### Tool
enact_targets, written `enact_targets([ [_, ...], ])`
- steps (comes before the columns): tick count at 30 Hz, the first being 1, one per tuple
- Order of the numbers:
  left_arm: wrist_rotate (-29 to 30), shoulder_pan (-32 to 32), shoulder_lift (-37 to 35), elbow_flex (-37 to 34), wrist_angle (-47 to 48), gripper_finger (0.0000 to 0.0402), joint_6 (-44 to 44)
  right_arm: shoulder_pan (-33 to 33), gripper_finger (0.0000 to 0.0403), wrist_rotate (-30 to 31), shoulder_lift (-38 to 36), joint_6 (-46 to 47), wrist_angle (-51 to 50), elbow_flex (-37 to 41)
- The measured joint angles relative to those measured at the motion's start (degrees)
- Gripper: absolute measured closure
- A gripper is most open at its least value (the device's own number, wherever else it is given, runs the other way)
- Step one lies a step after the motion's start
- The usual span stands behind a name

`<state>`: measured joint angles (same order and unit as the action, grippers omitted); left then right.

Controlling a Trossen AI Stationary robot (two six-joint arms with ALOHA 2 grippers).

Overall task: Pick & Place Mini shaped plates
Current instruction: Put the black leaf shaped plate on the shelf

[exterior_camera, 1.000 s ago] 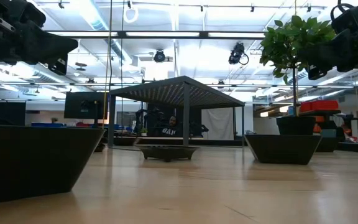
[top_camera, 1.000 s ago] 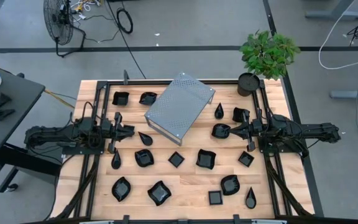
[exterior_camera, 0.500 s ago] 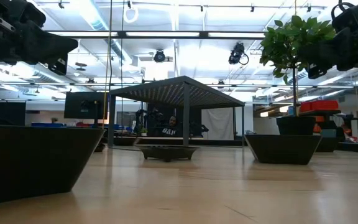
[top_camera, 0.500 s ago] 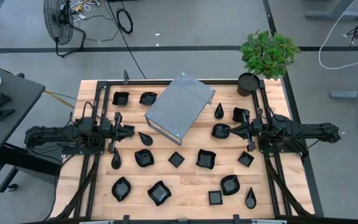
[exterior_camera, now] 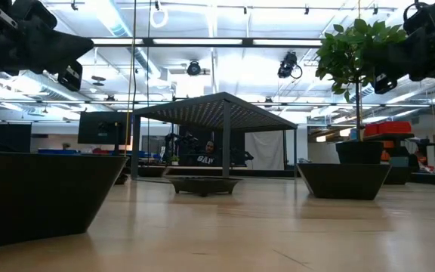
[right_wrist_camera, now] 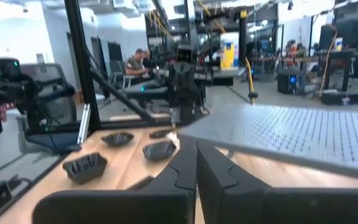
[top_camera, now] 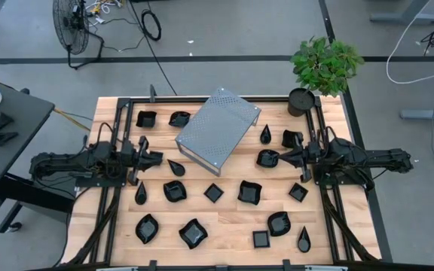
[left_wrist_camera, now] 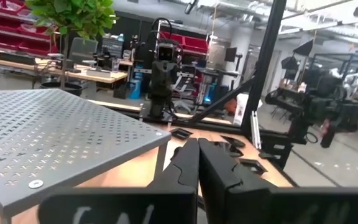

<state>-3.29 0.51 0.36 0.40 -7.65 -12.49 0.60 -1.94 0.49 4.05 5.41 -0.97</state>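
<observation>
from above: wooden table (top_camera: 224, 218) strewn with mini shaped plates (top_camera: 193, 233), mostly across the lower half from 8 to 4 o'clock, a few more at 11 and 2 o'clock. grey metal box (top_camera: 217, 129) lying tilted just above centre, potted plant (top_camera: 301, 101) at 1 o'clock. left gripper (top_camera: 159, 158) at 9 o'clock, pinched fully closed and carrying nothing, tip pointing toward a teardrop plate (top_camera: 176, 167) just beside it. right gripper (top_camera: 278, 156) at 3 o'clock, likewise closed tight and empty, tip close to a wavy-rimmed plate (top_camera: 267, 158). from table height: both arms hanging high at 10 and 2 o'clock, well above the wood; a dark dish (exterior_camera: 344, 180) at 3 o'clock, another shallow one (exterior_camera: 202, 184) at centre in front of the raised box (exterior_camera: 214, 107). from the left wrist: fingers (left_wrist_camera: 185, 171) pressed together, perforated box top (left_wrist_camera: 48, 134) at 9 o'clock, small plates (left_wrist_camera: 251, 165) beyond. from the right wrist: fingers (right_wrist_camera: 182, 171) shut together, dishes (right_wrist_camera: 84, 166) at 8 to 10 o'clock, box (right_wrist_camera: 291, 132) at 3 o'clock. probably at the very start, nothing picked. for a clean pick: open wide before descending, choose the nearest dish, straddle one rim rather than the whole bowl, come down slowly since glossy walls likely slip, keep clear of the box edge.
</observation>
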Motion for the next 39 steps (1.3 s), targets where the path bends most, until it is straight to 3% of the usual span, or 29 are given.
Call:
enact_targets([
  [20, 0.0, 0.0, 0.0, 10.0, -1.2, 0.0396, -1.4, 0.0, 0.0394, 0.0, 0.0, 9.0, 2.3, 0.0],
  [39, 0.0, 0.0, 0.0, 23.0, 17.5, 0.0396, -0.1, 0.0, 0.0394, 0.0, 0.0, 5.4, -1.3, -6.6],
])
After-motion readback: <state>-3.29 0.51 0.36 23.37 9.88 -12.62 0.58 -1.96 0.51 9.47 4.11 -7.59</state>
